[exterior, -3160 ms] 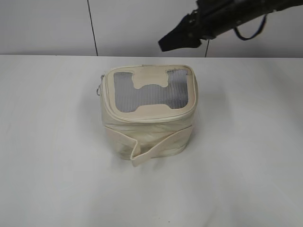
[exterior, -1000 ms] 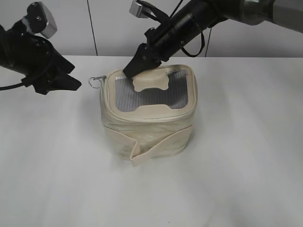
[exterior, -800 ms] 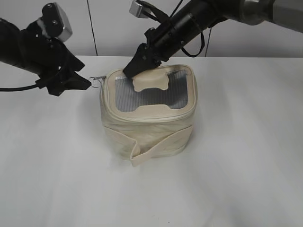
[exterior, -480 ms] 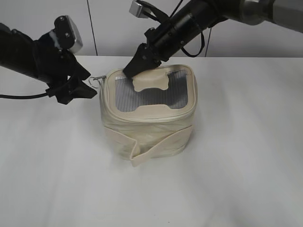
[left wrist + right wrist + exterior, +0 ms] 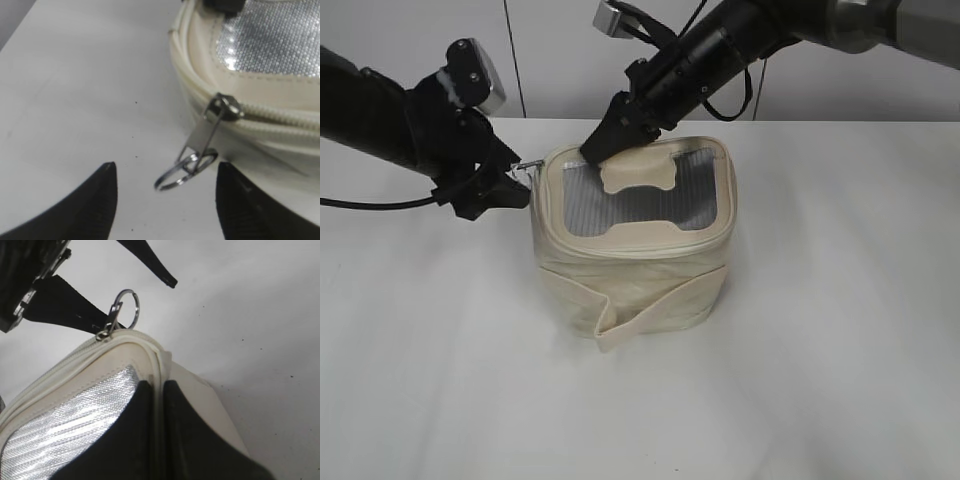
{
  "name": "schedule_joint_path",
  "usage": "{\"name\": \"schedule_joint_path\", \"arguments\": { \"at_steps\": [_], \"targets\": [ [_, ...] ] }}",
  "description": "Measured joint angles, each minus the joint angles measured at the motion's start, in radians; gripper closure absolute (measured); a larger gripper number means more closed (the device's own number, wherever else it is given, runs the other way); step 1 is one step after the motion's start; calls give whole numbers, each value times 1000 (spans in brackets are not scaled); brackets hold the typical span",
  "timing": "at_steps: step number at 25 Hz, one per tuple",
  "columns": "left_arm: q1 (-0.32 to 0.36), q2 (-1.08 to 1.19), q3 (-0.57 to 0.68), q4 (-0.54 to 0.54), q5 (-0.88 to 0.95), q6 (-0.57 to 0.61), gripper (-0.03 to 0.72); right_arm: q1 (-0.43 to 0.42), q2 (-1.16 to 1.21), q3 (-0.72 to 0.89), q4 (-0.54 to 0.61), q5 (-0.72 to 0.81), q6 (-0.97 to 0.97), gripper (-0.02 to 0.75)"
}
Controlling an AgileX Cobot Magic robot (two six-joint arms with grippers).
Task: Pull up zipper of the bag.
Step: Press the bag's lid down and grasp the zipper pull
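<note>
A plain white table (image 5: pixel 840 330) stands against a pale grey wall (image 5: pixel 420 50) with a dark vertical seam. At left, the left gripper (image 5: pixel 162 197) has its jaws parted wide, holding nothing; the silver ring pull (image 5: pixel 180 172) of the zipper (image 5: pixel 270 116) lies between the fingers, touching neither. The bag (image 5: pixel 635 240) sits mid-table, upright. From the right, the right gripper (image 5: pixel 156 390) is pinched nearly together on the cream rim at the bag's back left corner.
</note>
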Motion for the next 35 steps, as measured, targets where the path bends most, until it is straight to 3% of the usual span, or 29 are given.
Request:
{"name": "schedule_joint_path", "arguments": {
  "at_steps": [6,8,12,15,19,26,32,35],
  "targets": [
    [-1,1,-6,-19,-1,1,245,0,0,0,1,1,1,690],
    [-2,1,-6,-26,-2,1,334,0,0,0,1,1,1,690],
    [-13,1,-6,-31,-4,1,581,0,0,0,1,1,1,690],
    [-16,1,-6,-26,1,1,665,0,0,0,1,1,2,690],
    [-17,-2,-6,28,12,-41,678,0,0,0,1,-1,22,690],
    [-18,-116,-6,276,117,-404,679,0,0,0,-2,-8,92,692],
    [-26,-208,5,325,193,-522,679,0,0,0,0,-4,158,692],
    [-61,-238,68,352,178,-559,678,1,0,0,5,7,189,693]
  ]
}}
